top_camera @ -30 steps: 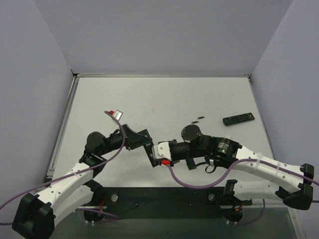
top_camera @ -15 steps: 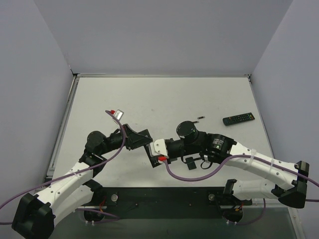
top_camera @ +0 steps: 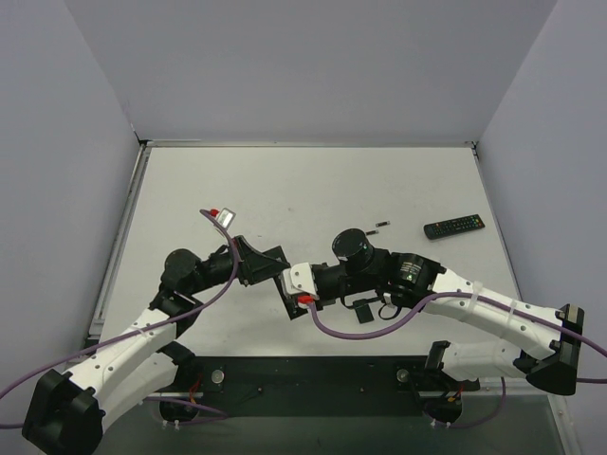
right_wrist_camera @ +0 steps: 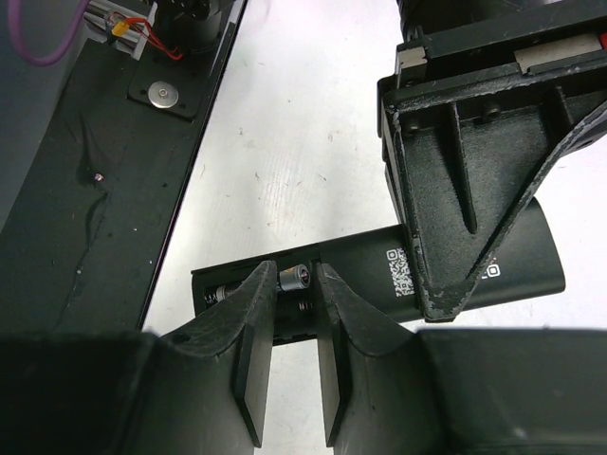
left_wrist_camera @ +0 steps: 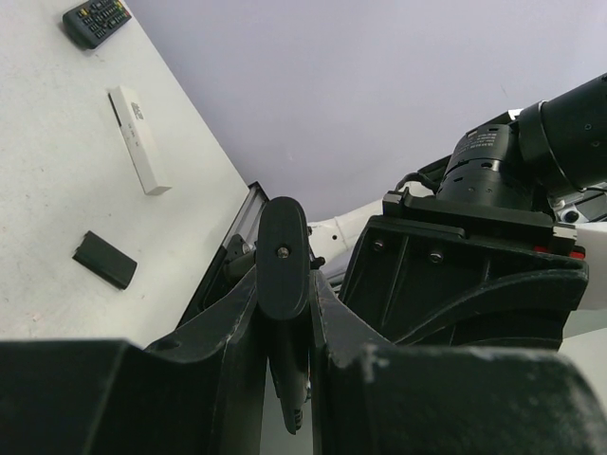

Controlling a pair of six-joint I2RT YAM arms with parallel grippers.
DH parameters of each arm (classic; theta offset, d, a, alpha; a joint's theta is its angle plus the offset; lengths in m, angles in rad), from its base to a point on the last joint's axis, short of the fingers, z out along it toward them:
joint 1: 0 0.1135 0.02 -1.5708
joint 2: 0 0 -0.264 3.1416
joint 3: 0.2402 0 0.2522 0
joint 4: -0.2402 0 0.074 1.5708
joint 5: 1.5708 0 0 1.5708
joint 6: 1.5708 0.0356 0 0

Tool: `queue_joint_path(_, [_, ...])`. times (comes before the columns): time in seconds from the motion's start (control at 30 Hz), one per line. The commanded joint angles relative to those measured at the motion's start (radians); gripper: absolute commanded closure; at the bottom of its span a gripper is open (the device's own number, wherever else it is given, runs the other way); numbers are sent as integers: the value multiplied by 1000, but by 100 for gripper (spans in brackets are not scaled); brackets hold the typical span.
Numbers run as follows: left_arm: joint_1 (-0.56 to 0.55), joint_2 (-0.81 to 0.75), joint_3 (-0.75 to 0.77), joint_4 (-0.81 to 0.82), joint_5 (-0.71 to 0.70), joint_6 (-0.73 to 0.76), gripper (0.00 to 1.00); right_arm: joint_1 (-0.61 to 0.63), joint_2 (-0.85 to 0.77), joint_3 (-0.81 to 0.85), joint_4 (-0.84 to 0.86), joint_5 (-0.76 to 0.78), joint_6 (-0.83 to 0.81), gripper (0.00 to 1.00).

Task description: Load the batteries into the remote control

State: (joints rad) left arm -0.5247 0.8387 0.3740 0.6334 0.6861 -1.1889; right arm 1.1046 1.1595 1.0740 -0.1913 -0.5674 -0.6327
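clamping the remote control [right_wrist_camera: 512, 261] is the left gripper [right_wrist_camera: 442, 296]; the right gripper [right_wrist_camera: 294, 284] is part open at a battery [right_wrist_camera: 295, 276] in its compartment [right_wrist_camera: 220, 292].

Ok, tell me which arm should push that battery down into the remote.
Right. The right jaws are part open at a battery in the open compartment of the remote; the left jaws are clamped on the remote, steadying it, so they are not free.

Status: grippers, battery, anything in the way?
Left gripper clamped on remote. Right gripper part open at battery in the open compartment. Nothing seen blocking it.
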Motion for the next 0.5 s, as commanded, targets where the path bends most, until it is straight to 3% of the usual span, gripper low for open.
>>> queue_joint_path(0.0, [-6,-18,60,32,7,12,100,-11,2,9,16,-51,1,81])
queue_joint_path(0.33, [-6,-23,83,43,-2,-6,100,-12,-7,-23,15,-58,4,82])
queue_joint_path(0.47, [-5,-29,94,51,-17,-21,100,-14,-14,-40,10,-58,5,88])
